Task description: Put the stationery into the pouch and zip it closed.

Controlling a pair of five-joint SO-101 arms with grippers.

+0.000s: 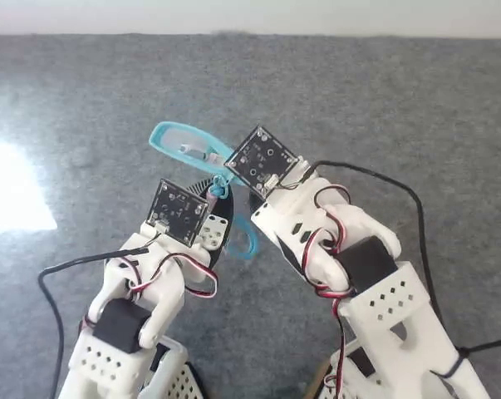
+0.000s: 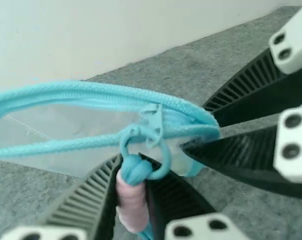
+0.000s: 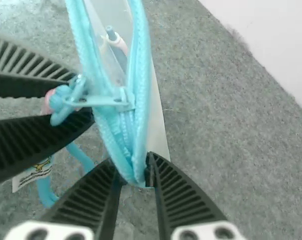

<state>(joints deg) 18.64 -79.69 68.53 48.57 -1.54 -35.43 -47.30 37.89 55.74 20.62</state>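
The clear pouch [image 1: 184, 143] with its blue zipper is held between both grippers over the grey surface [image 1: 416, 108], with a pen [image 3: 115, 41] inside it. The right gripper [image 3: 134, 169] has its fingers clamped on the pouch's zipper end. The left gripper [image 2: 134, 169] pinches the knotted pull cord [image 3: 58, 102] between its fingers.

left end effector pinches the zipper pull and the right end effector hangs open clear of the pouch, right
Not quite: the left end effector does pinch the zipper pull, but the right end effector is shut on the pouch at its end, not open. The right wrist view shows this.
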